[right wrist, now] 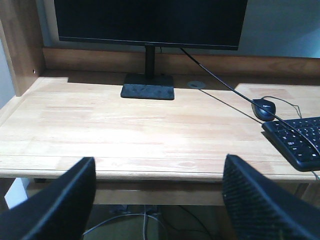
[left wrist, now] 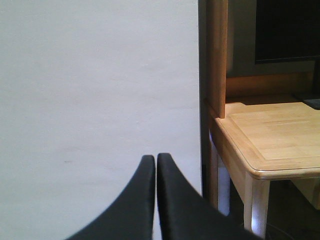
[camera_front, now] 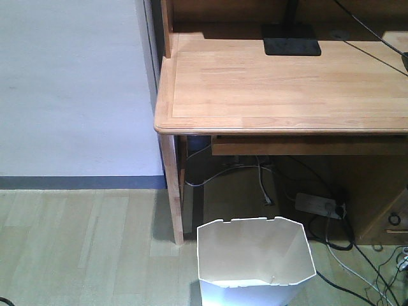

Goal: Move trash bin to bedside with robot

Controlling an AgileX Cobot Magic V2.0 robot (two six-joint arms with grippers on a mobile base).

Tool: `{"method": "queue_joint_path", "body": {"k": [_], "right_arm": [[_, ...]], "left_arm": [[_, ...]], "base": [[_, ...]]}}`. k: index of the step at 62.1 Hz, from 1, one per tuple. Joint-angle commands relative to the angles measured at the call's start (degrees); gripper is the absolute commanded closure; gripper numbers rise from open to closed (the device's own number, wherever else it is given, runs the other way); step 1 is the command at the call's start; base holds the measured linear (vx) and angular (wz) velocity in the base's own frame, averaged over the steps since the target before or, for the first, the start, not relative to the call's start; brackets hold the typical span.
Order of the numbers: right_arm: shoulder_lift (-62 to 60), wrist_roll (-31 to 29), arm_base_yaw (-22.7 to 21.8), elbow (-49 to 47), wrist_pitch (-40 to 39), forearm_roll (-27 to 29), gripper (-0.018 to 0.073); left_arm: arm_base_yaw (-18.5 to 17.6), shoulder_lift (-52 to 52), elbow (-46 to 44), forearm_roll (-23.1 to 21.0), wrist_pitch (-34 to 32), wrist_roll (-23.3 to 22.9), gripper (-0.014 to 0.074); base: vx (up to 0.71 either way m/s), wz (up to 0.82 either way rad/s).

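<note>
One trash bin stands upright, mouth widest sideways; left fingers pressed together, right fingers spread.

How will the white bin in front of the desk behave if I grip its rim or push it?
The trash bin looks thin-walled and empty, so it is probably light, and its rim may flex under a pinch. It tapers downward, so a high push could tip it. On the smooth floor it would likely slide easily.

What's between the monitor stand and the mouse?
A round cable hole and a thin black cable lie between the stand and the mouse, seen in the right wrist view.
</note>
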Motion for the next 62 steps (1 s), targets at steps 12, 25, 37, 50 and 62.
{"method": "queue_joint_path", "body": {"k": [12,25,37,50,62], "right_arm": [[8.04,1.06,-0.43,-9.47,7.04,2.29,0.0063],[18.61,0.49,-0.43,-16.74,18.78,4.92,0.0064],[27.96,-3.97,-0.43,-19.8,23.06,7.8,0.0064],[41.97,-8.72,-0.48,-21.86,24.53,12.0,0.0064],[56.05,-12.19,-0.47,-24.49,23.87,13.35,0.0064]], "left_arm": [[-0.35,-0.31,0.67,-0.54,-4.27,-0.79,0.0603],[-0.35,-0.31,0.67,-0.54,-4.27,-0.79,0.0603],[-0.35,-0.31,0.67,-0.54,-4.27,-0.79,0.0603],[-0.35,-0.31,0.67,-0.54,-4.27,-0.79,0.0603],[-0.35,-0.31,0.67,-0.54,-4.27,-0.79,0.0603]], "base": [[0.0,0.0],[0.0,0.0],[0.0,0.0],[0.0,0.0],[0.0,0.0]]}}
